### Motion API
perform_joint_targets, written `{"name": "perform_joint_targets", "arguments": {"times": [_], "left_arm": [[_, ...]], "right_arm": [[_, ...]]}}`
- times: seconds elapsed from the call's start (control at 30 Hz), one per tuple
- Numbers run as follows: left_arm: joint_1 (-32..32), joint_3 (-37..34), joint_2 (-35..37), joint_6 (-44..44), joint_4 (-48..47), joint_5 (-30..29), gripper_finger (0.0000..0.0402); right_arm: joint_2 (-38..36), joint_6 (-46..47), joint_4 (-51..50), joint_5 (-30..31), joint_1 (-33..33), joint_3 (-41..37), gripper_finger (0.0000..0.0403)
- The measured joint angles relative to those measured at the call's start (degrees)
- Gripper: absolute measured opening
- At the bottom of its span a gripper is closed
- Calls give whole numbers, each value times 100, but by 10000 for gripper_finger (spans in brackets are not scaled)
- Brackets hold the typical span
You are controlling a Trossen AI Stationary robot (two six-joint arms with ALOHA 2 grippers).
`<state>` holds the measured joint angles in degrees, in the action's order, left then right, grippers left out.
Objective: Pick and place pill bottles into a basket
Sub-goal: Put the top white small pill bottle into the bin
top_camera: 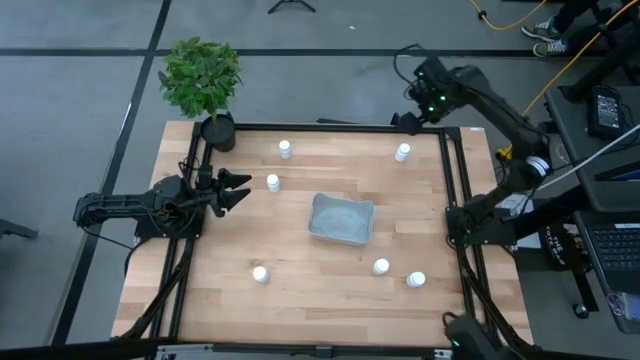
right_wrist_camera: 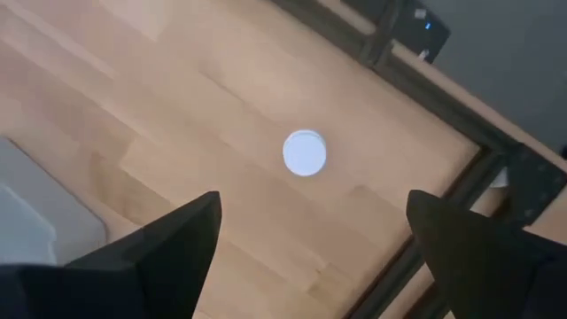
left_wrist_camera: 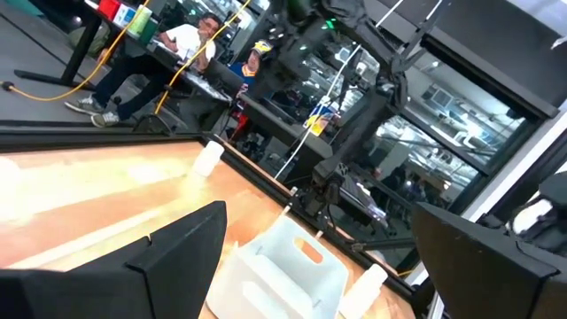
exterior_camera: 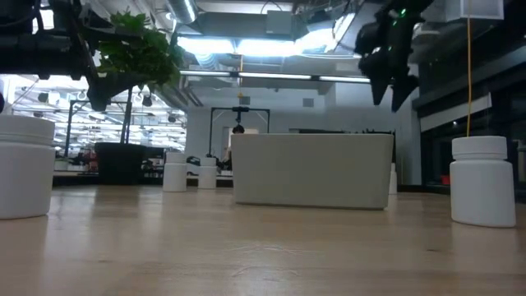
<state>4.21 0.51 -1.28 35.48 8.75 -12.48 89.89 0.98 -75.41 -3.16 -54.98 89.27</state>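
While both my arms hang clear of the surface (top_camera: pixel 330 290), neither holds anything. My left jaws (top_camera: pixel 236 190) stand apart at the left edge, a pill bottle (top_camera: pixel 273 182) just ahead of them. My right jaws (top_camera: pixel 408 120) stand apart above the far right corner, another pill bottle (right_wrist_camera: pixel 305 152) below them. The basket (top_camera: pixel 342 218) sits mid-surface, empty, between my jaws. Other bottles (top_camera: pixel 381 266) stand scattered around it.
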Motion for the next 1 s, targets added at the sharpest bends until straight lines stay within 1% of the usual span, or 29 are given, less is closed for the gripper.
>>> {"name": "perform_joint_targets", "arguments": {"times": [0.17, 0.27, 0.53, 0.73, 0.9, 1.0], "left_arm": [[1, 0, 0, 137, 0, -1, 349], [2, 0, 0, 147, 0, 11, 349], [2, 0, 0, 130, -2, 12, 349], [1, 0, 0, 84, -4, -17, 349], [1, 0, 0, 84, -4, -141, 349], [2, 0, 0, 106, -4, -156, 349]], "right_arm": [[532, -11, 112, 4, -4, -2, 359], [690, -2, 278, 4, -2, -114, 359], [557, 184, 1201, 4, -2, -1217, 359], [557, 188, 1591, 27, 2, -1837, 359], [557, 194, 2265, 76, 2, -2371, 359], [559, 195, 2539, 112, 4, -2562, 359]]}}
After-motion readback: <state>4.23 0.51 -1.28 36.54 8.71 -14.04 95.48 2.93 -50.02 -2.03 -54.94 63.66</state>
